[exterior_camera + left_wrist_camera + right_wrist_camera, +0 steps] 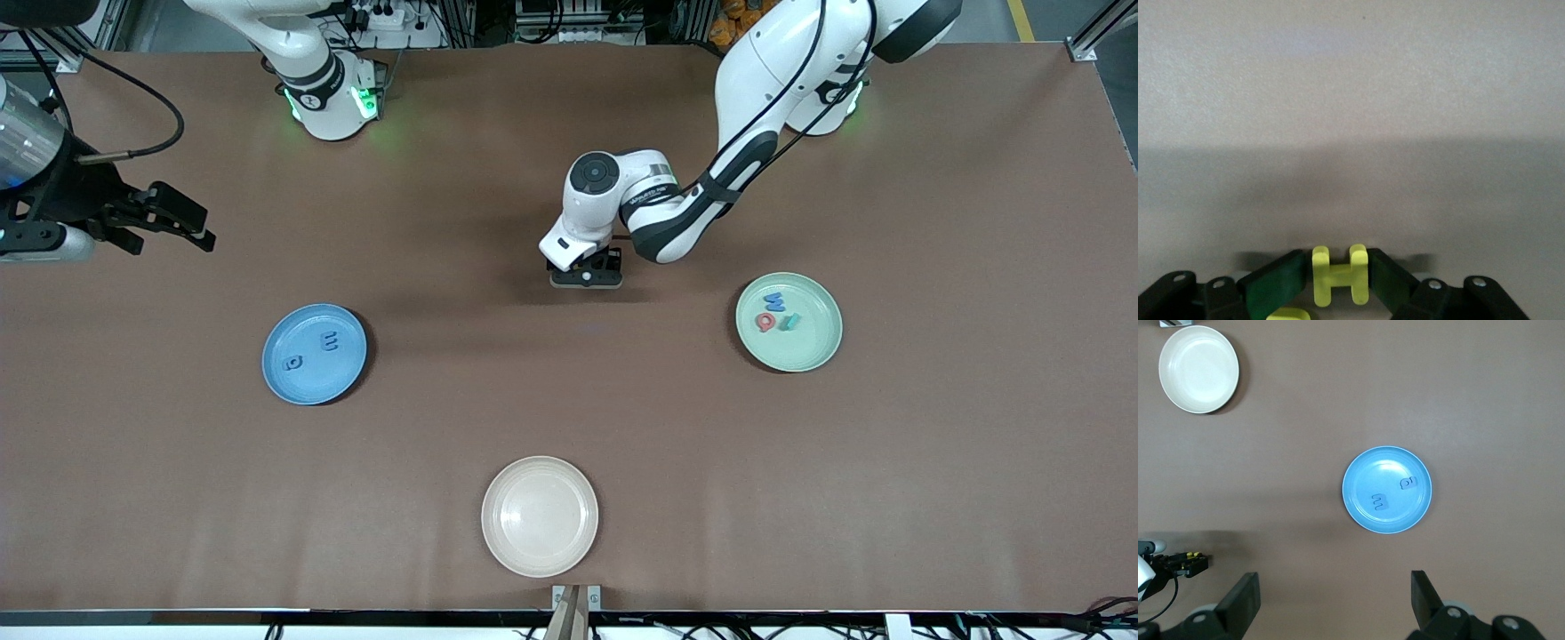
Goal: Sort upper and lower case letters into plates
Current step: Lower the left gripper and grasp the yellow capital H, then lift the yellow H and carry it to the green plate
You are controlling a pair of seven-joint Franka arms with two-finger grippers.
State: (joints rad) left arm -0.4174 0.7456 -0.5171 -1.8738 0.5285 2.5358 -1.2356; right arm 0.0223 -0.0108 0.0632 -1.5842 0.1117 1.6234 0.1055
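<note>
Left wrist view — tool [1338, 277] around yellow H [1339, 275]

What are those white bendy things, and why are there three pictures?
The white bendy things are two robot arms at a brown table. One picture looks down from a high camera; the other two come from little cameras on the arms' wrists. Each arm ends in a pincher called a gripper. The left gripper is down low over the middle of the table and pinches a yellow letter H between its fingers. The right gripper hangs open, waiting up in the air at its end of the table. On the table lie three plates. The blue plate holds two blue letters. The mint green plate holds three letters, blue, red and teal. The cream-white plate, nearest the high camera, has nothing in it.
</note>
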